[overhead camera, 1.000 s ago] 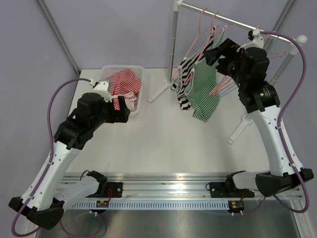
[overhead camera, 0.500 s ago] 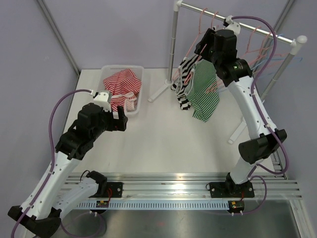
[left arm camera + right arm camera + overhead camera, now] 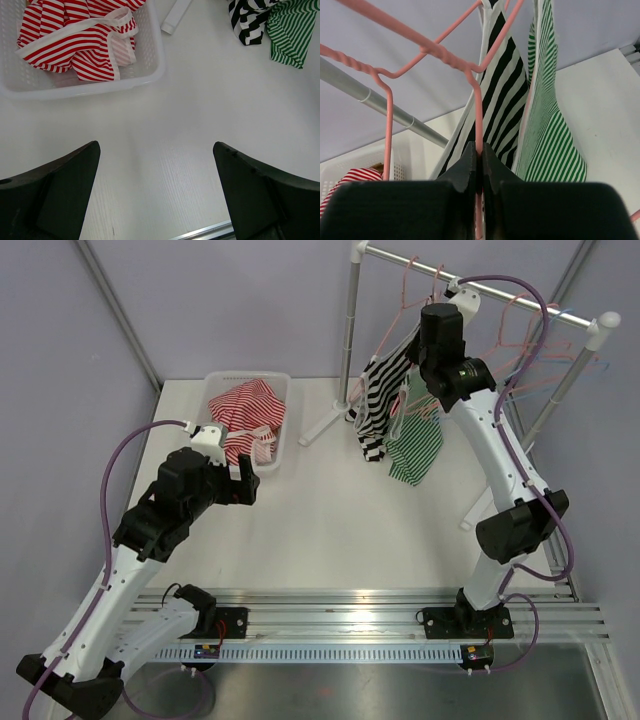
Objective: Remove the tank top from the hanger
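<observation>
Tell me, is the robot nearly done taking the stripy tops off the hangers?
Not yet. Done: a red striped top lies in the basket. In hand: the right gripper is shut on a pink hanger. To do: the black-and-white top and the green top hang on the rack, and the left gripper hangs open over the table.

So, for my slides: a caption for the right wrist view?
Right tool shut on pink hanger; black-striped top and green-striped top hang beyond.

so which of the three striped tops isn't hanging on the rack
The red and white top, heaped in the white basket; the black-and-white top and the green top both hang from the rack.
</observation>
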